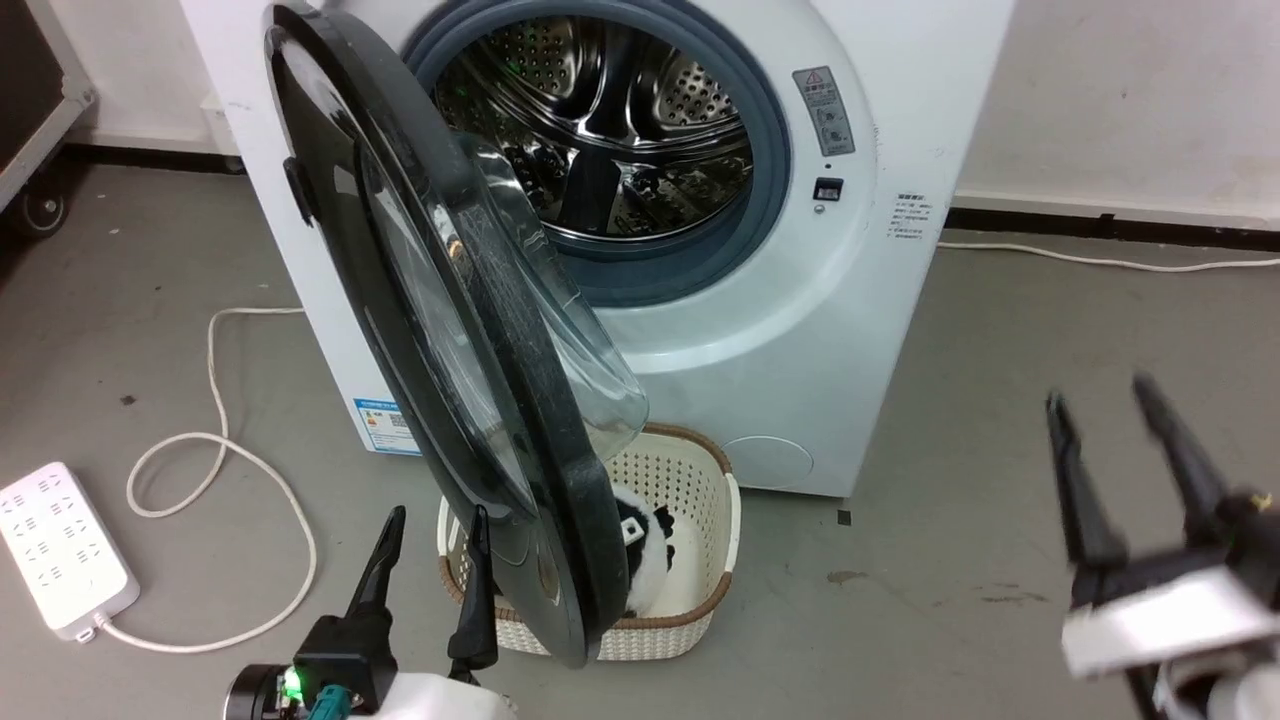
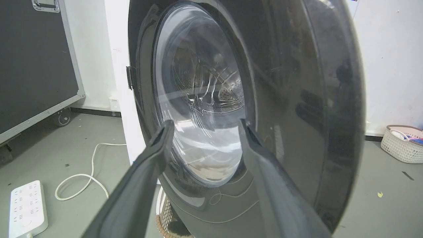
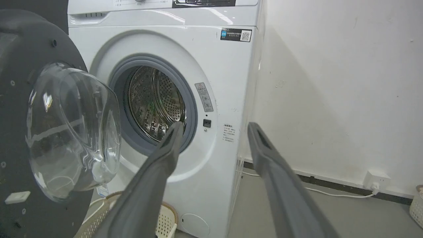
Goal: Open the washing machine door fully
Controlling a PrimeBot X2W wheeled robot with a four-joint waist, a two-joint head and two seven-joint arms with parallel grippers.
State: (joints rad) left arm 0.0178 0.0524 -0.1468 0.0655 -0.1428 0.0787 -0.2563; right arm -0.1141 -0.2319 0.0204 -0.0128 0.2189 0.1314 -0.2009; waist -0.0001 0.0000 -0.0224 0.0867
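The washing machine door [image 1: 440, 300], a glossy black disc with a clear domed glass centre [image 3: 72, 132], stands swung out about halfway from the white machine [image 1: 800, 300], hinged on the left. Behind it the steel drum [image 1: 610, 120] lies exposed. My left gripper [image 1: 435, 530] is open at the lower left, close in front of the door's outer face [image 2: 297, 99], fingers [image 2: 158, 145] apart with nothing between them. My right gripper [image 1: 1100, 400] is open at the lower right, well clear of the door and the machine, holding nothing.
A white woven basket [image 1: 690, 480] with a black-and-white soft toy sits on the floor under the door. A power strip [image 1: 60, 550] and its white cable [image 1: 220, 440] lie at the left. A black wheeled case [image 2: 33, 66] stands far left. Another basket [image 2: 401, 143] sits at the right.
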